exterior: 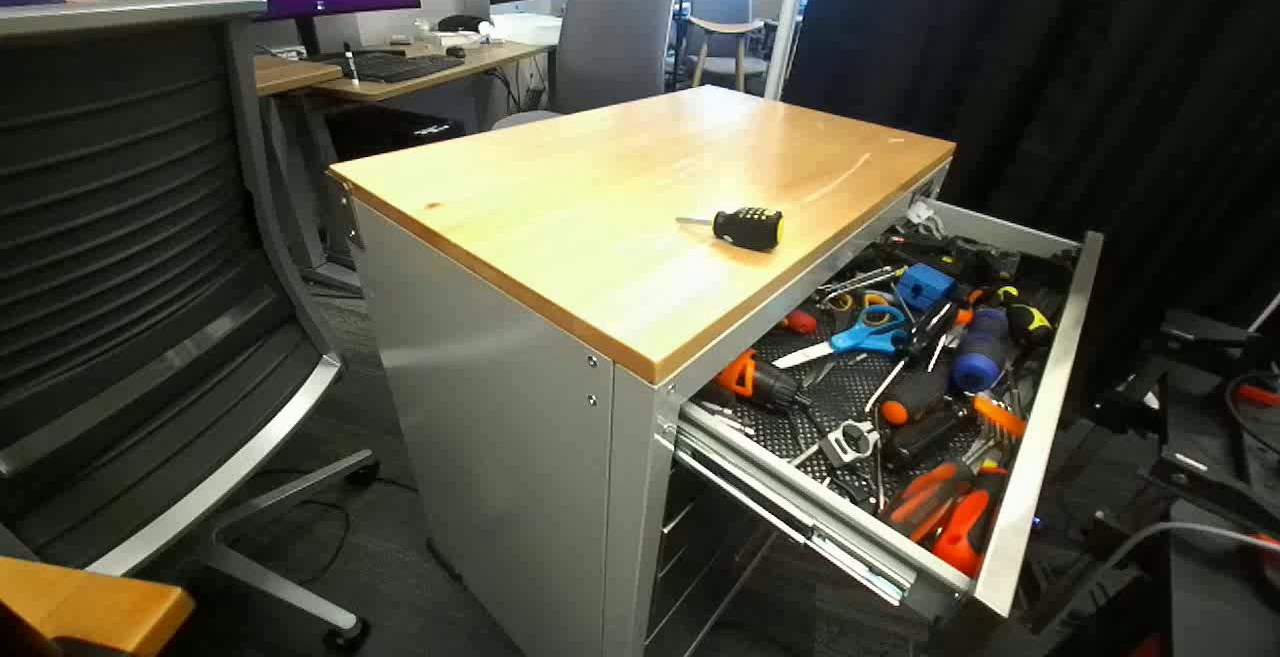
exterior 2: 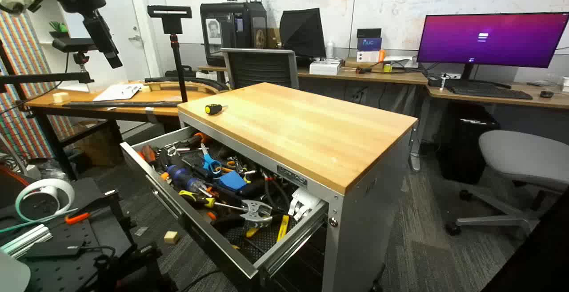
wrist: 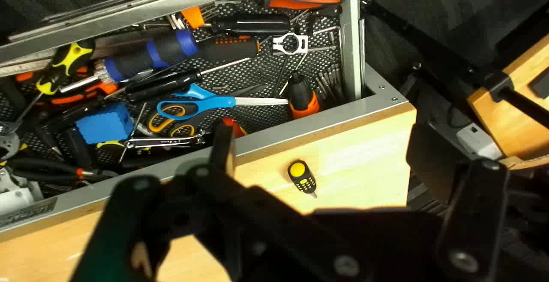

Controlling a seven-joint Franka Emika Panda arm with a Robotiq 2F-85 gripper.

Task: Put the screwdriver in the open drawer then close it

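The screwdriver [exterior: 748,228], short and black with yellow dots, lies on the wooden cabinet top [exterior: 560,197] near the edge above the drawer. It also shows in an exterior view [exterior 2: 213,109] and in the wrist view [wrist: 303,178], its yellow end cap toward the drawer. The grey drawer [exterior: 1040,417] is pulled open; it also shows in an exterior view [exterior 2: 291,238] and the wrist view [wrist: 352,37]. My gripper [wrist: 321,147] is open and empty above the cabinet top. In the wrist view the screwdriver appears between its fingers, nearer the left one, with no contact visible.
The drawer holds many tools, including blue scissors [exterior: 868,330], a blue block [exterior: 925,287] and a blue-handled driver [exterior: 980,349]. Chairs [exterior: 615,37] stand behind the cabinet. A black cart with tape rolls [exterior 2: 46,198] stands before the drawer front.
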